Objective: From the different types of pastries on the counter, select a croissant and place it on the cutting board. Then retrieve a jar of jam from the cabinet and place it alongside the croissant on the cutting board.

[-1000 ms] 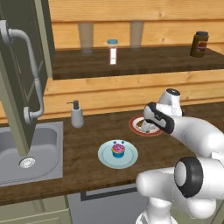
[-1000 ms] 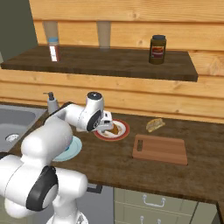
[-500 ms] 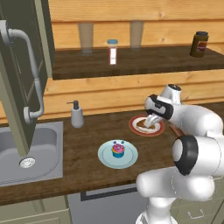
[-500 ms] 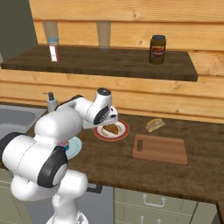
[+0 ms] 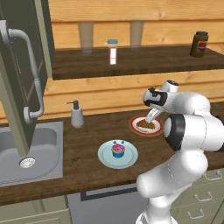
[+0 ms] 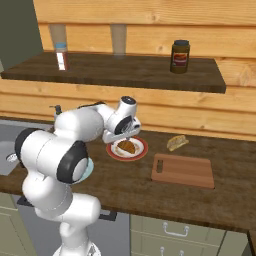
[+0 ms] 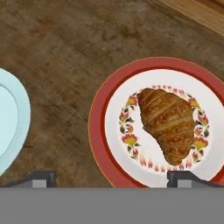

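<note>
The two-finger gripper of the white arm hung above the round red-rimmed plate, its dark fingertips spread wide apart and holding nothing. In the hand view the small golden-brown flaky croissant lay on the white, flower-patterned middle of that plate, nearer one fingertip than the other and touched by neither. The edge of a pale blue round plate showed just beside the red-rimmed one on the long dark brown wood-plank counter.

From the left base view the pale blue plate carried the pink-frosted cupcake in a blue wrapper, with a grey soap dispenser and a steel sink further along. From the right base view the small flat rectangular light-brown wooden cutting board lay bare on the counter, just to the right of the red-rimmed plate, and a small pale yellow item lay just behind it. On the dark wooden wall shelf stood a tall dark brown jar with a red label and a small white shaker with a blue cap. The grey-green wall cabinet door with its long grey tubular handle stood at the left
</note>
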Motion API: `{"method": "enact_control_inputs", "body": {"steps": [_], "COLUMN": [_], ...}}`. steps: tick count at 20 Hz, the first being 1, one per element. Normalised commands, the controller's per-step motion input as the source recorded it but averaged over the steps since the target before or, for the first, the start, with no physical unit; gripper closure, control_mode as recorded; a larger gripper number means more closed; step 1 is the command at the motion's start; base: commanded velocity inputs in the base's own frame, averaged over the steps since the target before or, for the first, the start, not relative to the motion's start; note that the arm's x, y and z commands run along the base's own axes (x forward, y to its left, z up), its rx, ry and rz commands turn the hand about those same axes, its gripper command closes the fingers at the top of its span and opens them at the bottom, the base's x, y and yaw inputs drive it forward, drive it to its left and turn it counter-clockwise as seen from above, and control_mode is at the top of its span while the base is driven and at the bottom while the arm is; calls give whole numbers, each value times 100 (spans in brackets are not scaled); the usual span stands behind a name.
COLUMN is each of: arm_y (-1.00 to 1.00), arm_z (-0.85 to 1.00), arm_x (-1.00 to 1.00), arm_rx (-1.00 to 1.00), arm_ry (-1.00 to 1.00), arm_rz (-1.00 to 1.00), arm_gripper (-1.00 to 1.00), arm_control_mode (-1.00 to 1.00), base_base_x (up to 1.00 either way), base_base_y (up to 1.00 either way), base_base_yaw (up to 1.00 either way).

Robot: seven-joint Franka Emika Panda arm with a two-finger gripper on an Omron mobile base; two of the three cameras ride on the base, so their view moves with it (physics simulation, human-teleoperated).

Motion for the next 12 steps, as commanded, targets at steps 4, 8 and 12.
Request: {"method": "enact_control_inputs", "body": {"steps": [4, 8, 12], "arm_y": [-19, 0, 0], "arm_z": [-13, -2, -28], "arm_x": [39, 9, 19], "arm_rx": [0, 0, -5], "arm_ry": [0, 0, 0], "arm_rz": [12, 0, 0], "arm_gripper": [-100, -100, -100], "arm_control_mode": [-100, -100, -100], "base_base_x": [0, 0, 0], "base_base_y": [0, 0, 0], "base_base_yaw": [0, 0, 0]}}
